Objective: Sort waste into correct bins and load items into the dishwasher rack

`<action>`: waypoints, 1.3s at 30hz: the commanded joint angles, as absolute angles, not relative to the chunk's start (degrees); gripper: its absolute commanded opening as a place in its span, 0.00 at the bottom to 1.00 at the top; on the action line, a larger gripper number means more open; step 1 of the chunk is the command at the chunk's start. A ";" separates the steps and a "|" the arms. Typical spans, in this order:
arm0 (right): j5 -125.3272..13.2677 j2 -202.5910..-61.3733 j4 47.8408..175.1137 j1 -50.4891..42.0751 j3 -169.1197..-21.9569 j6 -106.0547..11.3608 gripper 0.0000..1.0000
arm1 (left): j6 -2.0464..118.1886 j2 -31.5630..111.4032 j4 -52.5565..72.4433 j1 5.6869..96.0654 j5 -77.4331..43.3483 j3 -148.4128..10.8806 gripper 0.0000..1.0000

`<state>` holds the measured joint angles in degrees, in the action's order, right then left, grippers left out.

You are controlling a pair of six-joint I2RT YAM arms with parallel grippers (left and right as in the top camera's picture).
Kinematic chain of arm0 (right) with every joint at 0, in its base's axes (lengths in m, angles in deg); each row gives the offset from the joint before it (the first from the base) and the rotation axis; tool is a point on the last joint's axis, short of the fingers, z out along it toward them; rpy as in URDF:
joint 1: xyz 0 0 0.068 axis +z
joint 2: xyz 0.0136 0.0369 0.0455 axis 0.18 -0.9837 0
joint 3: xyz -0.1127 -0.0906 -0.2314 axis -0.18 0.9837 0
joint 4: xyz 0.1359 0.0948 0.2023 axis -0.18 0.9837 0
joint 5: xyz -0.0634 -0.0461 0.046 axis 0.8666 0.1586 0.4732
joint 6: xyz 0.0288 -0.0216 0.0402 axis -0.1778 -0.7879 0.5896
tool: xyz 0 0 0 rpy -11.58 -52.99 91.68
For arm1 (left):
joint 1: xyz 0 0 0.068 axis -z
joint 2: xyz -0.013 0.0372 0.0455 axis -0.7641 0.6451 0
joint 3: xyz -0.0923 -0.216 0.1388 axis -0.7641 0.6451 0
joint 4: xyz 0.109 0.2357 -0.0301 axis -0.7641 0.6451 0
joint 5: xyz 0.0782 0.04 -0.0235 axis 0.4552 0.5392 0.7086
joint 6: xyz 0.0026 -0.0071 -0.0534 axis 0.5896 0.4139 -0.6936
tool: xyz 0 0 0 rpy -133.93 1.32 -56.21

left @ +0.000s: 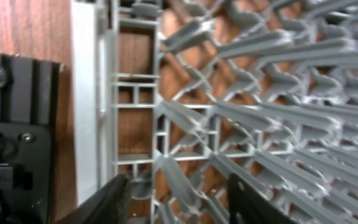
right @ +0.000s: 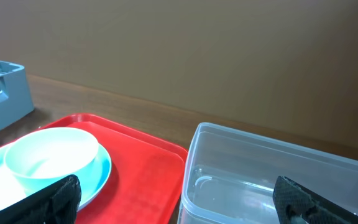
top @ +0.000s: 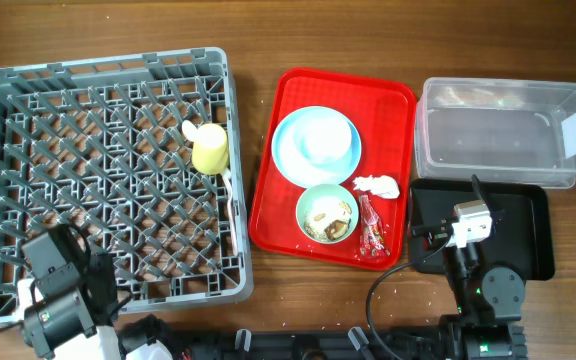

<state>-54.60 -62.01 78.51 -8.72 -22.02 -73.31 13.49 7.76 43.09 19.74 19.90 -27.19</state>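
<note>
Directly ahead of right end effector point(right: 179, 202) (fingers point(right: 61, 199) apart), the clear tub point(right: 229, 180).

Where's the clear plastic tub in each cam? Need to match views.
Overhead: clear plastic tub at upper right, right of the red tray, above the black tray in the picture.
Left wrist: not in it.
Right wrist: lower right, beside the red tray.
Shared landmark: grey dishwasher rack, at left in overhead, filling left wrist, at far left edge in right wrist.
</note>
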 commanded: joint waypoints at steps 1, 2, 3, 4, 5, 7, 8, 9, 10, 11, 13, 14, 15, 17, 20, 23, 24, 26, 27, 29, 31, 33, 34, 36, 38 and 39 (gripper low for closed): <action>-54.93 -61.74 78.31 -8.96 -21.96 -73.29 1.00 | 17.62 7.76 41.95 19.39 15.42 -34.54 0.32; -54.93 -61.74 78.31 -8.96 -21.96 -73.29 1.00 | 17.60 7.76 42.41 19.39 13.21 -34.71 0.29; -54.93 -61.74 78.31 -8.96 -21.96 -73.29 1.00 | 17.65 7.87 42.02 19.39 12.44 -34.67 0.08; -54.93 -61.74 78.31 -8.96 -21.96 -73.29 1.00 | 17.87 7.95 41.38 19.39 12.09 -35.65 0.06; -54.93 -61.74 78.31 -8.96 -21.96 -73.29 1.00 | 19.37 8.78 42.32 19.39 12.16 -37.88 0.07; -54.93 -61.74 78.31 -8.96 -21.96 -73.29 1.00 | 22.13 15.34 52.38 19.39 13.01 -45.88 0.07; -54.93 -61.74 78.31 -8.96 -21.96 -73.29 1.00 | 23.72 20.39 57.69 19.39 13.23 -48.68 0.08; -54.93 -61.74 78.31 -8.96 -21.96 -73.29 1.00 | 23.92 25.00 60.97 19.39 13.99 -49.34 0.07; -54.93 -61.74 78.31 -8.96 -21.96 -73.29 1.00 | 23.83 28.59 63.18 19.39 14.72 -49.29 0.06; -54.93 -61.74 78.31 -8.96 -21.96 -73.27 1.00 | 23.40 33.57 66.30 19.39 14.69 -49.29 0.04; -54.93 -61.74 78.31 -8.96 -21.96 -73.29 1.00 | 23.26 39.32 67.96 19.39 14.72 -49.23 0.04; -54.93 -61.74 78.31 -8.96 -21.96 -73.29 1.00 | 22.17 39.65 68.20 19.39 15.22 -49.23 0.04; -54.93 -61.74 78.31 -8.96 -21.96 -73.29 1.00 | 21.23 39.41 68.75 19.54 15.59 -49.23 0.04; -54.93 -61.74 78.31 -8.96 -21.96 -73.29 1.00 | 18.67 36.37 69.86 20.94 16.46 -49.23 0.04; -54.93 -61.74 78.31 -8.96 -21.96 -73.29 1.00 | 14.83 28.35 69.32 25.97 17.03 -49.23 0.11; -54.93 -61.74 78.31 -8.96 -21.96 -73.27 1.00 | 13.89 21.94 68.82 28.72 17.01 -49.23 0.40; -54.93 -61.74 78.31 -8.96 -21.96 -73.27 1.00 | 13.91 21.18 69.16 28.72 16.20 -49.23 0.34; -54.93 -61.74 78.31 -8.96 -21.96 -73.31 1.00 | 13.91 20.92 69.62 28.72 16.01 -49.23 0.97; -54.93 -61.74 78.31 -8.96 -21.96 -73.27 1.00 | 13.89 20.92 68.14 28.72 17.62 -49.23 0.95; -54.93 -61.74 78.31 -8.96 -21.96 -73.27 1.00 | 13.91 20.92 64.14 28.72 16.73 -49.23 0.94; -54.93 -61.74 78.31 -8.96 -21.96 -73.31 1.00 | 14.35 20.89 63.07 28.72 15.09 -49.23 0.82; -54.93 -61.74 78.31 -8.96 -21.96 -73.29 1.00 | 7.96 21.22 68.73 28.72 17.47 -49.23 0.80; -54.93 -61.74 78.31 -8.96 -21.96 -73.27 1.00 | 4.38 21.48 71.31 28.72 18.30 -49.23 0.73; -54.93 -61.74 78.31 -8.96 -21.96 -73.27 1.00 | 3.35 22.97 72.27 28.90 18.34 -48.88 0.38; -54.93 -61.74 78.31 -8.96 -21.96 -73.29 1.00 | 1.32 24.43 72.27 28.88 21.84 -48.88 0.35; -54.93 -61.74 78.31 -8.96 -21.96 -73.27 1.00 | 1.28 25.77 72.29 28.88 24.05 -48.88 0.41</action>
